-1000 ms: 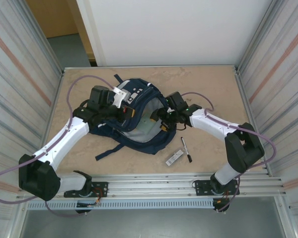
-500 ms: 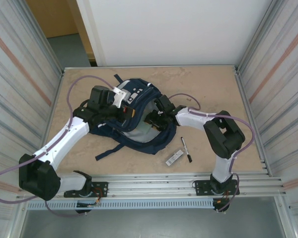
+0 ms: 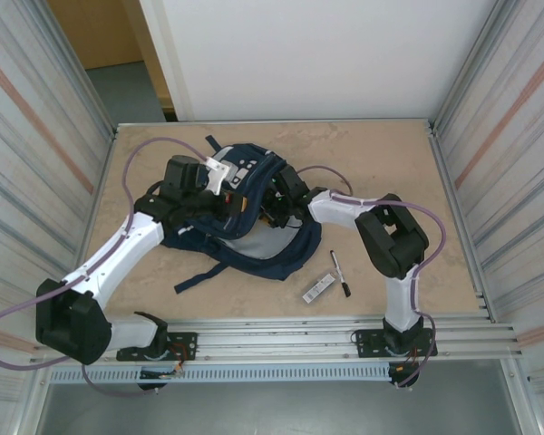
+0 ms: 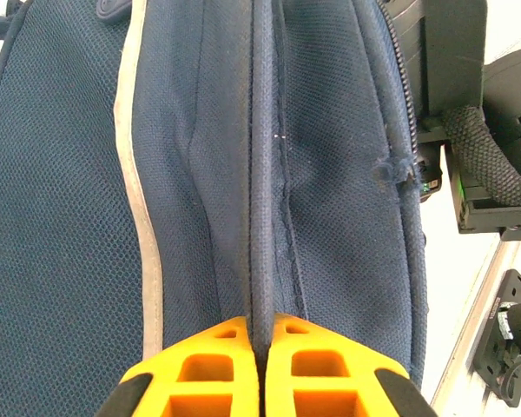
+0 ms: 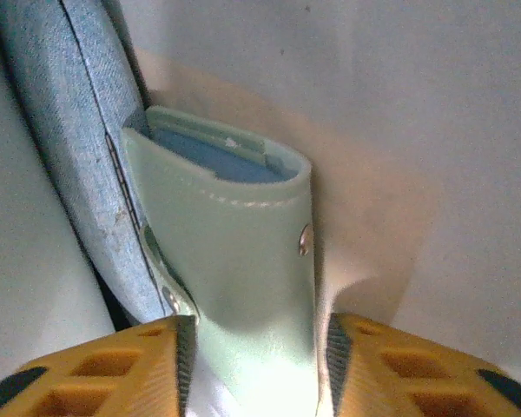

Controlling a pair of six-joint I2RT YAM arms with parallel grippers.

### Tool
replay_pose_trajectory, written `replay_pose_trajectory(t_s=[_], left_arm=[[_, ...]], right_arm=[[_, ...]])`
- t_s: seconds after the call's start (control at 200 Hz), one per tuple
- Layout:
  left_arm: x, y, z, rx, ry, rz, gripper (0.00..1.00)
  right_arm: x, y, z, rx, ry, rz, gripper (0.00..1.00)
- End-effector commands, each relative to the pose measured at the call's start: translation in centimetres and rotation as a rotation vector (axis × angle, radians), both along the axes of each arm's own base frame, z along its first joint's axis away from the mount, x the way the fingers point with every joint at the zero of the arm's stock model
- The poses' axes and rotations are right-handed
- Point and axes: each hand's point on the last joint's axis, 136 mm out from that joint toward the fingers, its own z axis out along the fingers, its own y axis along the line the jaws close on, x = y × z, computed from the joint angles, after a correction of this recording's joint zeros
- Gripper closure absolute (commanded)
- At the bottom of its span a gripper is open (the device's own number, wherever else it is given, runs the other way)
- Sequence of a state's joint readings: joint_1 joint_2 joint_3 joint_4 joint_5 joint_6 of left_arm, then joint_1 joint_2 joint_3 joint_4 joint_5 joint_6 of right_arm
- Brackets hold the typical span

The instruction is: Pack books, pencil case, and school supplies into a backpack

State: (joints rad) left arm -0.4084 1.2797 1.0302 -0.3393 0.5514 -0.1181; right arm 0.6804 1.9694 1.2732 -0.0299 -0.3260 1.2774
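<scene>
The navy backpack (image 3: pixel 254 237) lies mid-table with its top lifted open. My left gripper (image 3: pixel 239 206) is shut on a raised fabric edge of the backpack (image 4: pixel 69 217), the ridge pinched between the orange fingertips (image 4: pixel 217 347). My right gripper (image 3: pixel 272 208) reaches into the opening. In the right wrist view, the right gripper (image 5: pixel 256 334) is shut on the pencil case (image 5: pixel 234 234), a pale green-grey pouch with a snap, against pale lining. A denim-blue rounded piece (image 5: pixel 61 130) lies against its left side. The black pen (image 3: pixel 340 272) and white-and-black bar (image 3: pixel 317 289) lie on the table. The books are out of view.
The tan table (image 3: pixel 390 163) is walled by metal panels left and right. A dark strap (image 3: pixel 199 275) trails from the backpack toward the near edge. Cables loop off both arms. The right arm's body (image 4: pixel 478 130) stands close beside the backpack.
My right arm has swung left, carrying its gripper from the backpack's right side deep into the opening. The left gripper has kept its hold on the raised edge.
</scene>
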Motion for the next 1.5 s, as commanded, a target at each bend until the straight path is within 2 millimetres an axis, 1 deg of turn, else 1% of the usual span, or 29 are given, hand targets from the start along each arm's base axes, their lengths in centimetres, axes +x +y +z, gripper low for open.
replay_pose_trajectory(t_s=[0.0, 0.035, 0.06, 0.15, 0.17, 0.195, 0.246, 0.291, 0.321, 0.361, 0.406, 0.466, 0.511, 0.566, 0.661, 0.727, 0.802, 0.932, 1.007, 1.122, 1.243, 1.323, 1.378, 1.433, 1.498], left_arm=[[-0.2, 0.5, 1.7, -0.034, -0.061, 0.040, 0.72], [-0.1, 0.9, 1.5, -0.026, -0.058, 0.068, 0.65], [-0.1, 1.1, 1.4, -0.022, -0.062, 0.078, 0.62], [-0.5, 1.6, 1.3, -0.018, -0.061, 0.102, 0.59], [-0.5, 1.8, 1.2, -0.014, -0.060, 0.115, 0.58], [-0.5, 2.1, 1.1, -0.010, -0.059, 0.132, 0.58], [-0.5, 2.9, 0.9, 0.002, -0.047, 0.191, 0.54], [-0.2, 4.3, 0.4, 0.026, -0.019, 0.287, 0.50], [-0.1, 5.4, -0.1, 0.048, 0.000, 0.356, 0.49], [0.0, 6.8, -0.8, 0.079, 0.018, 0.440, 0.47], [0.2, 9.0, -1.8, 0.128, 0.029, 0.568, 0.41], [0.0, 12.1, -3.3, 0.167, 0.057, 0.741, 0.29], [-0.4, 13.3, -4.1, 0.164, 0.077, 0.805, 0.25], [-0.6, 14.5, -5.1, 0.143, 0.118, 0.868, 0.25], [-1.0, 15.9, -6.7, 0.108, 0.200, 0.947, 0.26], [-0.9, 15.4, -7.7, 0.083, 0.239, 0.924, 0.27], [-0.7, 14.8, -8.9, 0.095, 0.282, 0.895, 0.28], [-0.1, 13.0, -10.9, 0.129, 0.350, 0.787, 0.29], [0.2, 12.1, -12.2, 0.154, 0.400, 0.739, 0.30], [0.1, 11.9, -14.4, 0.204, 0.480, 0.720, 0.32], [0.2, 11.6, -15.7, 0.195, 0.517, 0.729, 0.33], [0.5, 11.3, -16.0, 0.174, 0.524, 0.731, 0.38], [0.8, 11.2, -16.0, 0.168, 0.527, 0.734, 0.41], [1.2, 10.9, -15.7, 0.162, 0.523, 0.728, 0.47], [1.6, 10.8, -15.3, 0.162, 0.514, 0.725, 0.59]], right_arm=[[-0.8, -1.1, 3.2, 0.016, -0.033, 0.018, 0.49], [-1.2, -2.0, 3.9, -0.001, -0.050, 0.027, 0.47], [-1.6, -2.8, 4.2, -0.018, -0.058, 0.031, 0.45], [-3.1, -6.6, 4.7, -0.095, -0.071, 0.035, 0.40], [-3.4, -7.4, 4.8, -0.104, -0.070, 0.028, 0.40], [-4.0, -8.6, 4.5, -0.125, -0.063, 0.025, 0.39], [-5.0, -10.9, 4.9, -0.159, -0.071, 0.014, 0.36], [-5.6, -13.1, 5.0, -0.218, -0.085, 0.003, 0.34], [-6.1, -14.9, 4.9, -0.279, -0.094, -0.007, 0.32], [-6.6, -16.9, 5.3, -0.355, -0.121, -0.025, 0.29], [-7.1, -19.0, 5.7, -0.436, -0.154, -0.040, 0.28], [-7.5, -20.8, 6.4, -0.517, -0.208, -0.047, 0.28], [-7.7, -21.5, 7.0, -0.554, -0.248, -0.047, 0.27], [-7.8, -21.5, 7.9, -0.568, -0.302, -0.022, 0.26], [-7.7, -20.0, 9.5, -0.574, -0.399, 0.051, 0.24], [-7.4, -18.8, 10.2, -0.569, -0.447, 0.094, 0.22], [-7.2, -17.1, 10.2, -0.540, -0.466, 0.139, 0.22], [-7.1, -14.0, 9.1, -0.465, -0.450, 0.224, 0.23], [-7.1, -12.4, 7.9, -0.436, -0.435, 0.266, 0.25], [-6.6, -11.1, 5.8, -0.427, -0.372, 0.305, 0.28], [-6.4, -9.8, 4.1, -0.405, -0.320, 0.343, 0.29], [-6.5, -9.3, 3.4, -0.386, -0.298, 0.354, 0.30], [-6.7, -9.1, 3.3, -0.376, -0.290, 0.359, 0.30], [-6.9, -9.1, 3.2, -0.377, -0.292, 0.366, 0.30], [-7.0, -9.3, 3.0, -0.386, -0.294, 0.370, 0.31]])
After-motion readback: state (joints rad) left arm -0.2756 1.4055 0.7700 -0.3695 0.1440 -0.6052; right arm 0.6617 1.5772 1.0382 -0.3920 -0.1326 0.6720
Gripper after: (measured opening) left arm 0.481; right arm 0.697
